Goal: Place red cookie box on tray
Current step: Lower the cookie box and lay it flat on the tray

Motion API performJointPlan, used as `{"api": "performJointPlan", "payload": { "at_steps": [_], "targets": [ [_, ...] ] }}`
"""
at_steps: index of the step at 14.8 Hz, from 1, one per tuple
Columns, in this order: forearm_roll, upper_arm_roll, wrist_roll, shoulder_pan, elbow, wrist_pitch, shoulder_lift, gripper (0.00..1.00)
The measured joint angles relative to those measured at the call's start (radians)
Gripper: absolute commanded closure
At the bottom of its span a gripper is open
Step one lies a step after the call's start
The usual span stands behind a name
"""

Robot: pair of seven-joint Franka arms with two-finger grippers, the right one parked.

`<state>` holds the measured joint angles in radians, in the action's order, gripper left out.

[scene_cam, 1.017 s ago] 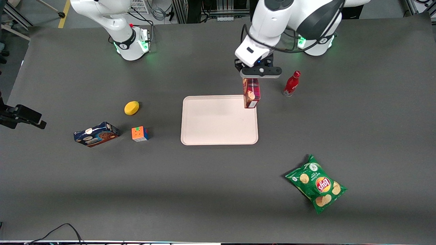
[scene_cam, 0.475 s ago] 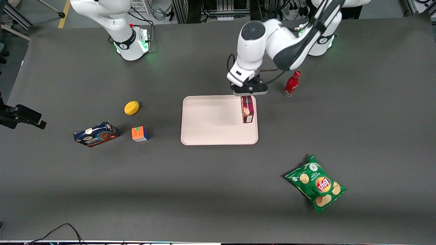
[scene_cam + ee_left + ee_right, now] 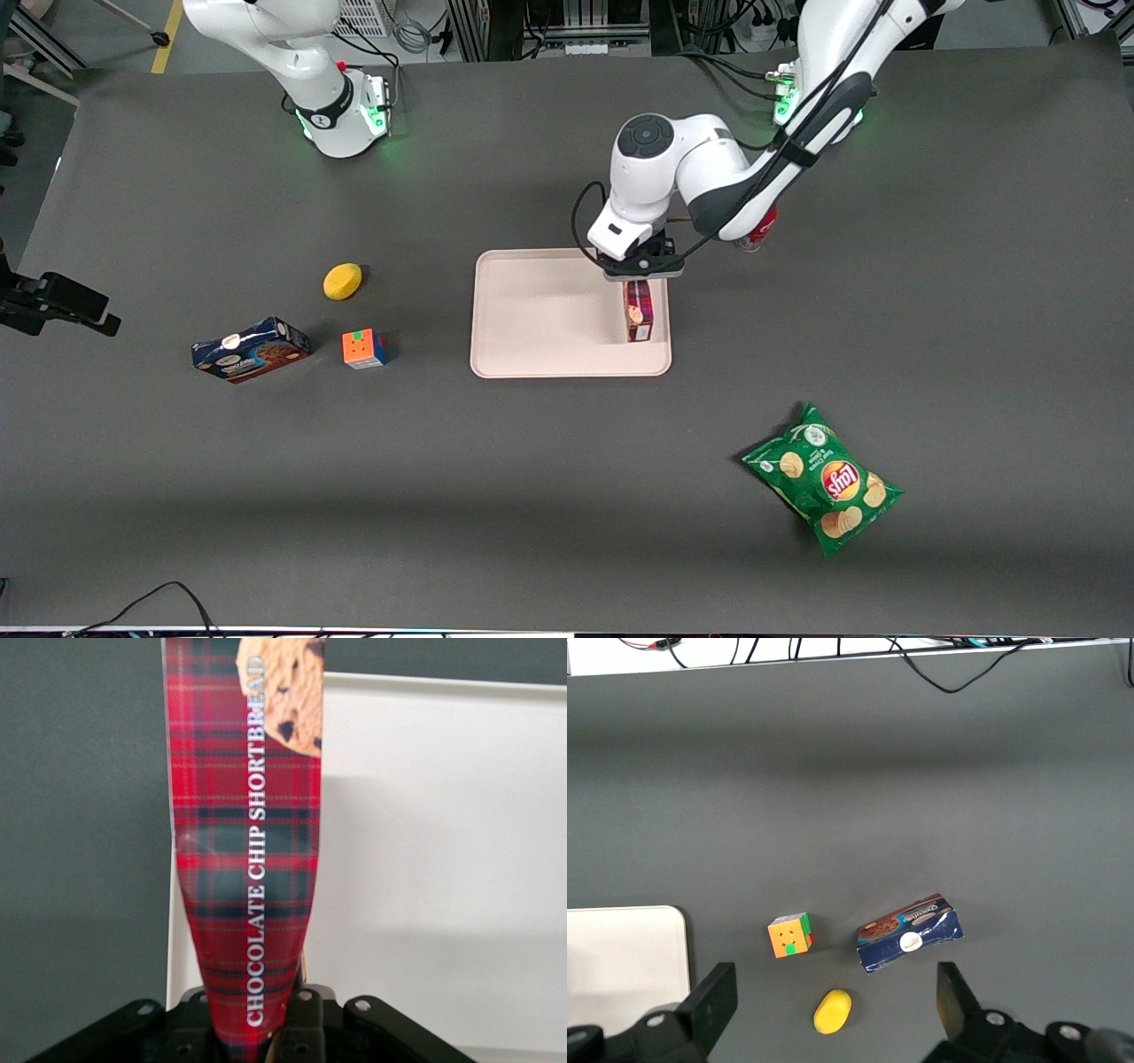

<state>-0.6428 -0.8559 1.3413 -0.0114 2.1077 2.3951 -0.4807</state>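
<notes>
Left wrist view shows the gripper (image 3: 266, 1028) clamped across the narrow upper side of the red cookie box (image 3: 248, 850), the plaid carton squeezed to a narrow waist between the black fingers (image 3: 301, 1014) and widening as it reaches out level toward the front. It sits over the pale surface of the tray (image 3: 443, 859), close to the rim on the working arm's side, with dark table showing just outside that rim. Front view confirms this: the gripper (image 3: 640, 276) holds the red cookie box (image 3: 639, 312) level over the tray (image 3: 540, 310), inside the rim but hard against the edge nearest the working arm's end. Whether the underside is resting on the tray or a little above it cannot be determined from either view. Assessment: the step in hand is the set-down. The carton is long and narrow and is held level, pinched at its upper side. Recommended practice is to lower until the base is seated, then part the fingers slowly and lift straight up without brushing the carton. A small shift toward the tray's middle before release would give margin, since the carton is close to the rim.
</notes>
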Motion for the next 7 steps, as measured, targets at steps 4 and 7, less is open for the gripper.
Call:
{"api": "performJointPlan", "payload": {
  "at_steps": [4,7],
  "targets": [
    [-0.094,0.011,0.017,0.000,-0.009,0.000,-0.057,0.99],
    [-0.118,0.023,0.021,0.000,-0.031,0.000,-0.112,0.99]
  ]
}}
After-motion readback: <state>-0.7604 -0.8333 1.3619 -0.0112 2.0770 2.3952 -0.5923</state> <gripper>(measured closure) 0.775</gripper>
